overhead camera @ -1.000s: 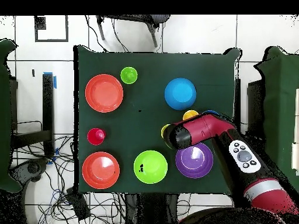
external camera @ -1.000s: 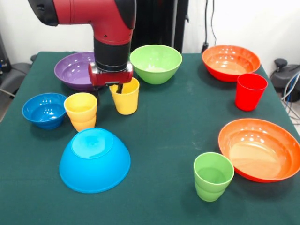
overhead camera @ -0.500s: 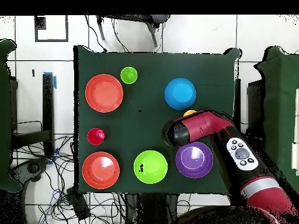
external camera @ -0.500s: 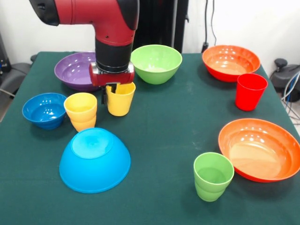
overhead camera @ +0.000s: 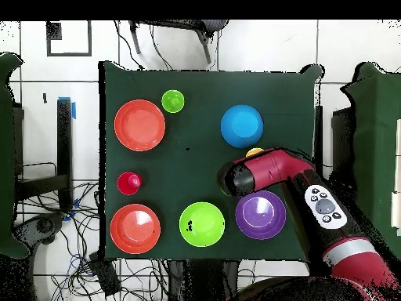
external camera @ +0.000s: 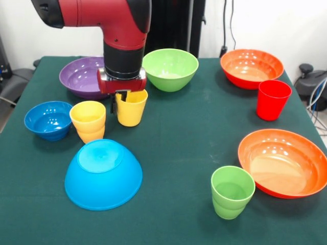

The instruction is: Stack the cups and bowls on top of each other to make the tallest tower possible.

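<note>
Your tower is barely begun: the light-blue bowl [external camera: 103, 175] sits upside down near the front of the table [external camera: 179, 143] as a base, with nothing on it yet. The gripper [external camera: 121, 98] has one yellow cup [external camera: 131, 107] pinched by its rim, one finger inside and one outside, and the cup looks to be still resting on the cloth. It stands behind the base, just beside the second yellow cup [external camera: 88, 121].

Everything else is left to stack: the dark-blue bowl [external camera: 48, 120] and purple bowl [external camera: 82, 76] on that side, the green bowl [external camera: 170, 69] behind, and across the table the red cup [external camera: 273, 99], green cup [external camera: 232, 192] and two orange bowls [external camera: 251, 67] [external camera: 282, 162].

You have open cloth through the middle. The tight spot is around the held cup, with the other yellow cup close alongside, so I'd lift well before swinging over the base. The far orange bowls lie close to the table's edge.
</note>
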`<state>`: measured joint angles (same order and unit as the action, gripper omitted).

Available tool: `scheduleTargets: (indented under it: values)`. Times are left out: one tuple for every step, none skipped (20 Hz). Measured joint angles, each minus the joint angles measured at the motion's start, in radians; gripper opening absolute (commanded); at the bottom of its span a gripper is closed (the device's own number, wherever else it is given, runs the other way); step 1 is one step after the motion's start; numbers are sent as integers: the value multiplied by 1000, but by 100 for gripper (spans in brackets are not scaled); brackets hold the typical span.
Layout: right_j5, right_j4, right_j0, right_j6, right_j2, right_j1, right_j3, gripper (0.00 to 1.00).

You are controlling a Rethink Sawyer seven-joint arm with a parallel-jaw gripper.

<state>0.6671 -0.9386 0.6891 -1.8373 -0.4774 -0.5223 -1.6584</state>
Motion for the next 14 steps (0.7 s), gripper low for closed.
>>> scheduleTargets:
  values:
    - [0,3,1,0,0,0,0,0]
    - [0,6,1,0,0,-1,-1,0]
    - [0,16,5,0,-1,-5,-4,0]
    - [0,23,8,0,-3,-8,-7,0]
    - [0,47,23,0,-12,-21,-18,0]
    - [0,62,34,0,-19,-31,-27,0]
    - [-1,74,44,0,-25,-39,-34,0]
    - [0,115,81,0,-46,-70,-57,0]
    - [0,132,96,0,-54,-84,-66,0]
    - [0,154,119,0,-67,-104,-77,0]
    - [0,164,130,0,-73,-114,-82,0]
    - [0,173,141,0,-79,-123,-87,0]
    - [0,184,155,0,-87,-135,-92,0]
    - [0,194,170,0,-95,-149,-97,0]
